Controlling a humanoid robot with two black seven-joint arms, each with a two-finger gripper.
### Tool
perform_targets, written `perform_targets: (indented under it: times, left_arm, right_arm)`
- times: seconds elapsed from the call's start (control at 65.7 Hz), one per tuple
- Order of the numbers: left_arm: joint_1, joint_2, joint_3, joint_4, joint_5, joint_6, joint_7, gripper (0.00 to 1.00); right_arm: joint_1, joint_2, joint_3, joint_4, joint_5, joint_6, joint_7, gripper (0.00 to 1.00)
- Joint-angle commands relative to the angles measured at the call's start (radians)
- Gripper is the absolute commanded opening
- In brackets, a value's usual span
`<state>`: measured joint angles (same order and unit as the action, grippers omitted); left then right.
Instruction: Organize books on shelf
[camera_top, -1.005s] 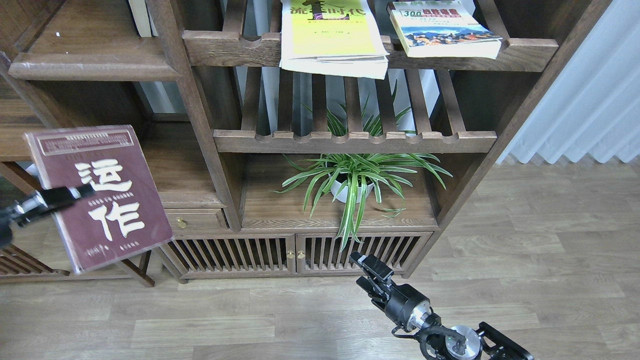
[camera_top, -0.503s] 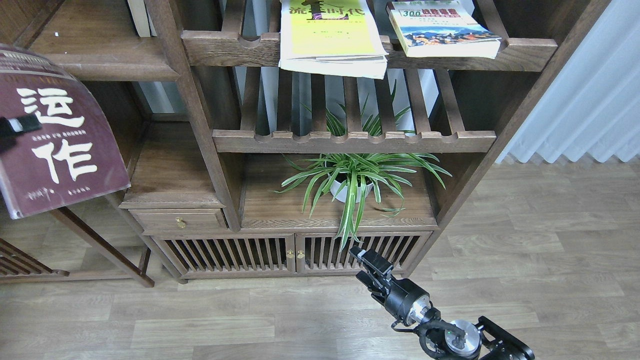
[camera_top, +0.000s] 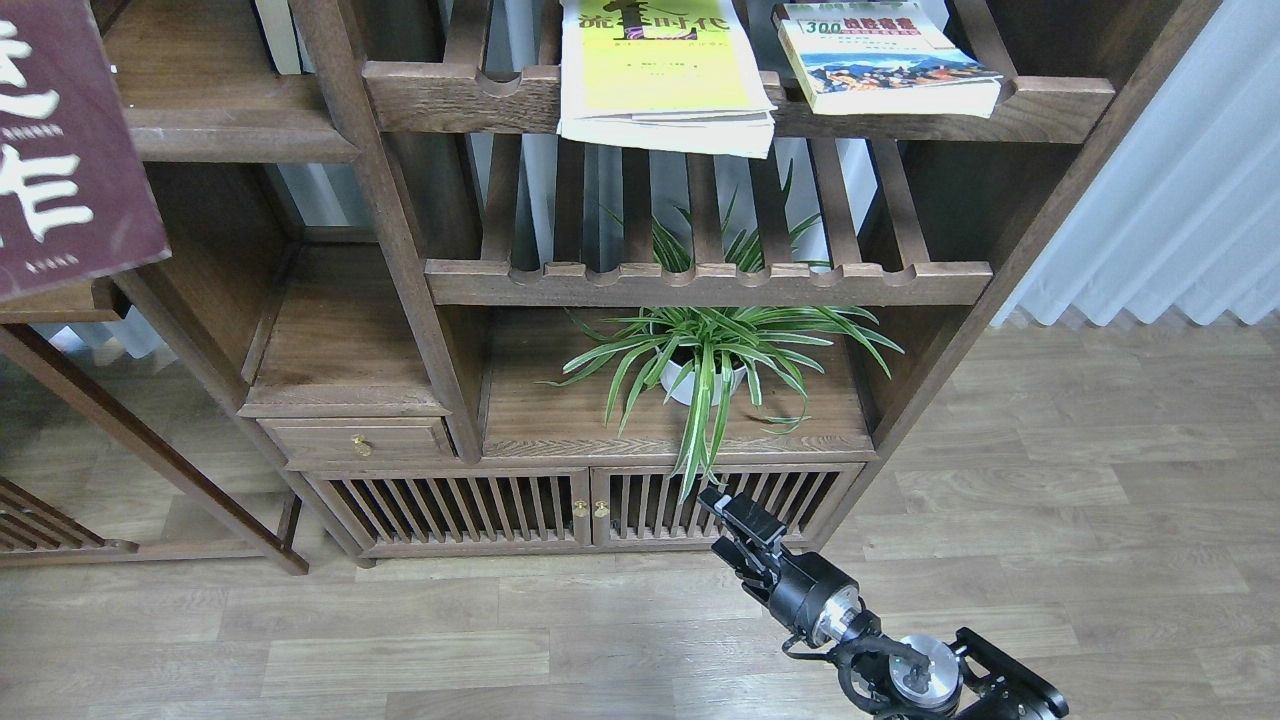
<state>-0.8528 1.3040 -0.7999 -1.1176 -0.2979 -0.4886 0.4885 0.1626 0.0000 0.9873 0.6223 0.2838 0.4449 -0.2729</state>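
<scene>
The maroon book (camera_top: 60, 150) with big white characters is at the top left, partly cut off by the view's edge, and its right side overlaps the left end of the solid dark-brown shelf (camera_top: 240, 135). My left gripper is out of view. The yellow-green book (camera_top: 660, 70) and the "300" book (camera_top: 885, 60) lie flat on the top slatted rack. My right gripper (camera_top: 735, 520) is low over the floor in front of the cabinet doors, far from the books. It is dark, and its two fingers are wide open.
A potted spider plant (camera_top: 710, 370) stands on a plank under the lower slatted rack (camera_top: 700, 280). Below are slatted cabinet doors (camera_top: 580, 505) and a small drawer (camera_top: 360, 440). A white curtain (camera_top: 1180, 200) hangs at the right. A slanted frame leg (camera_top: 150, 450) crosses the lower left.
The maroon book has moved up and to the left, now partly out of frame. The left gripper that held it has left the view. The right arm has barely moved.
</scene>
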Motion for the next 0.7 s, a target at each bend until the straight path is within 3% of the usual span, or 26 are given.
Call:
perform_targets:
  times: [0.0, 0.213, 0.457, 0.685]
  left_arm:
    - [-0.044, -0.043, -0.001, 0.055, 0.017, 0.000, 0.000, 0.06]
    - [-0.132, -0.141, 0.001, 0.099, 0.019, 0.000, 0.000, 0.06]
    - [-0.152, -0.239, 0.001, 0.125, 0.019, 0.000, 0.000, 0.06]
    - [-0.233, -0.308, -0.001, 0.286, 0.019, 0.000, 0.000, 0.06]
  right_arm:
    - [0.000, 0.000, 0.001, 0.000, 0.000, 0.001, 0.000, 0.99]
    - [0.002, 0.000, 0.001, 0.000, 0.000, 0.001, 0.000, 0.99]
    - [0.003, 0.000, 0.004, 0.000, 0.000, 0.003, 0.001, 0.99]
    - [0.005, 0.000, 0.016, 0.000, 0.002, 0.003, 0.001, 0.99]
